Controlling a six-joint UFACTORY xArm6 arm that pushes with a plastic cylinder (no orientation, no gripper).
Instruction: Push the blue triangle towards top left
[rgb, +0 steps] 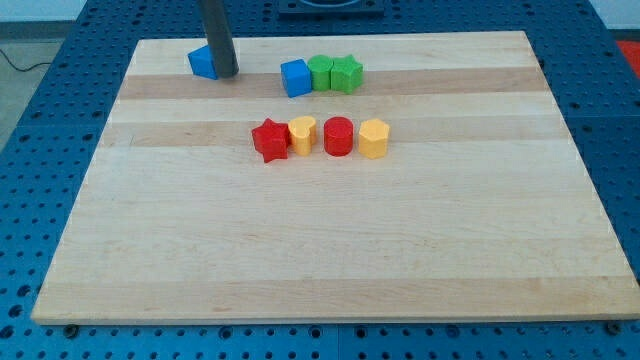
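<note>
The blue triangle (202, 62) lies near the board's top left, close to the top edge. My tip (225, 73) stands right against the triangle's right side, touching or almost touching it. The dark rod rises from there out of the view's top and hides the triangle's right part.
A blue cube (296, 77), a green cylinder (321, 72) and a green star (347, 73) sit in a row at top centre. Below them stand a red star (270, 139), a yellow block (303, 134), a red cylinder (338, 136) and a yellow hexagon (373, 138). The wooden board (330, 250) ends near the triangle.
</note>
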